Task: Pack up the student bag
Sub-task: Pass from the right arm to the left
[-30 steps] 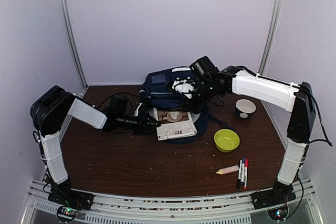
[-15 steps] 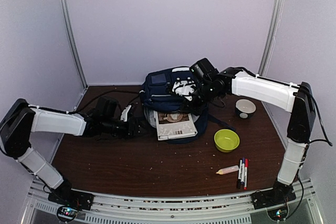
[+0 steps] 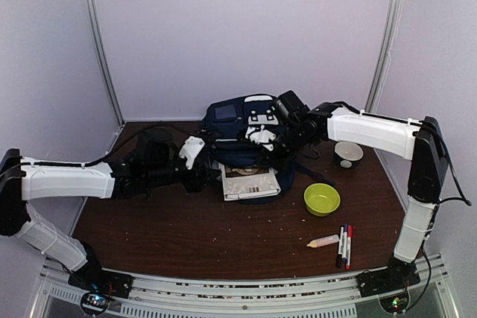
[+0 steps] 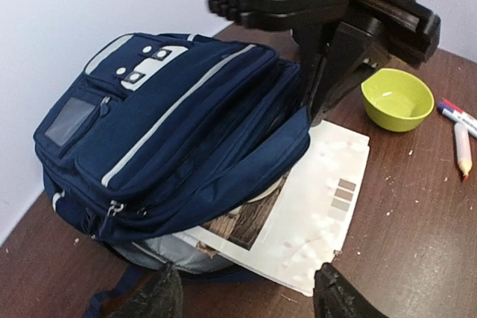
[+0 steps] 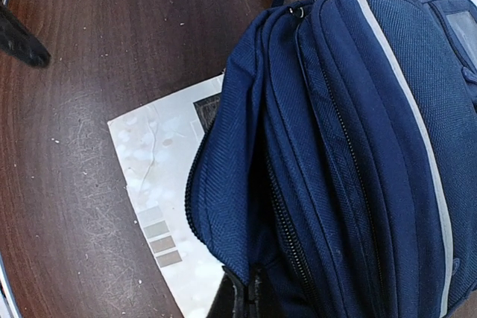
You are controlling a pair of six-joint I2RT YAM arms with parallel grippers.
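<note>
Bag: the bag [image 3: 242, 135] sits at the middle back of the bench [image 3: 186, 236], on its side, mouth towards the arms.
Booklet: the booklet [image 4: 313, 214] lies flat, its far part under the bag's flap and the rest out on the bench.
Right tool: the right tool [image 3: 277, 141] looks pinched on the flap edge at the bag's right side, holding it up.
Left tool: the left tool [image 4: 246, 292] has its fingers apart, low and just short of the booklet.
Risk, flap: if the fabric slips free, the mouth drops onto the booklet.
Risk, push: a shove from the left could buckle the paper or slide the whole bag back.
</note>
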